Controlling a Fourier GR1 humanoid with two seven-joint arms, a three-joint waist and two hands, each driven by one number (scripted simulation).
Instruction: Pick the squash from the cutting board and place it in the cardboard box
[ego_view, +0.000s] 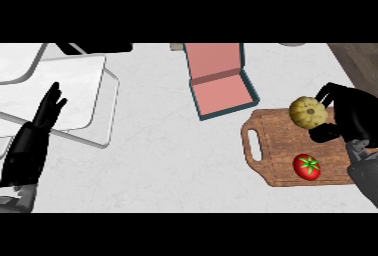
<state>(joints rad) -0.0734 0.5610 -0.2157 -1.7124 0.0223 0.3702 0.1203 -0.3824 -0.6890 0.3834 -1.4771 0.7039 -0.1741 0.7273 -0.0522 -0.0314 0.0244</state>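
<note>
A yellow squash (308, 111) lies at the far end of the wooden cutting board (277, 150) on the right. My right hand (356, 116) is at the squash, its fingers and thumb curled around the squash's right side. The box (220, 89) sits beyond the board toward the middle: pink inside with dark teal walls, its lid flap open and lying back. My left hand (46, 112) stays at the left edge, open, fingers pointing up, holding nothing.
A red tomato (307, 166) with a green stem rests on the near part of the board. A white metal rack or tray (70, 90) covers the far left of the white counter. A dark wooden surface (358, 57) shows at the far right corner.
</note>
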